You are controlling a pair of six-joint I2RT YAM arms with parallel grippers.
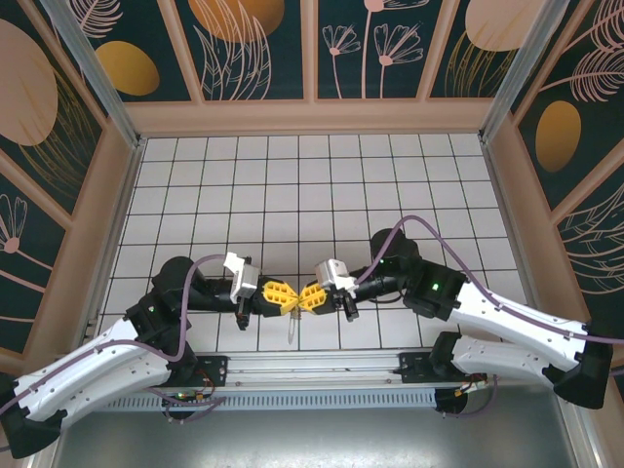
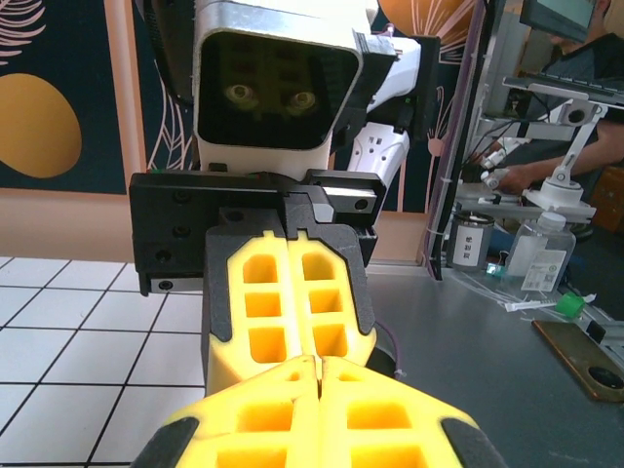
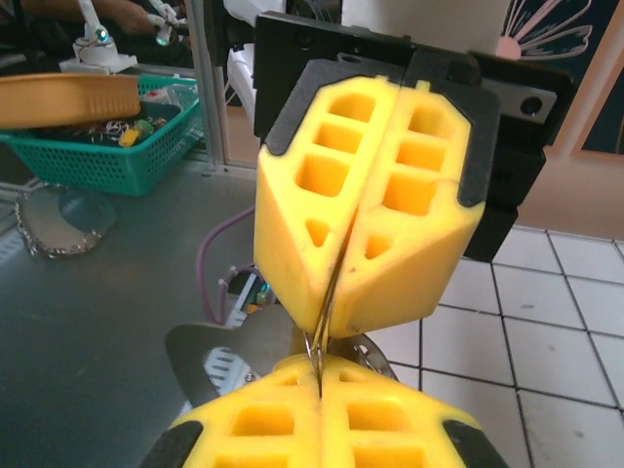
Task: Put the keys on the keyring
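Metal keyring (image 3: pixel 319 349) pinched between both closed yellow fingers (image 3: pixel 390 224).

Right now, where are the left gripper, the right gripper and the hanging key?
left gripper (image 1: pixel 289 299): top view, tips of its yellow fingers.
right gripper (image 1: pixel 305 297): top view, tips of its yellow fingers.
key (image 1: pixel 292 327): top view, middle of its silvery blade.

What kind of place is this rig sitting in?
Probably a robotics lab test cell. A white tiled tabletop is boxed in by printed leaf-pattern wall panels. Beside it is a cluttered grey workbench carrying a clear bottle and a teal basket of small parts.
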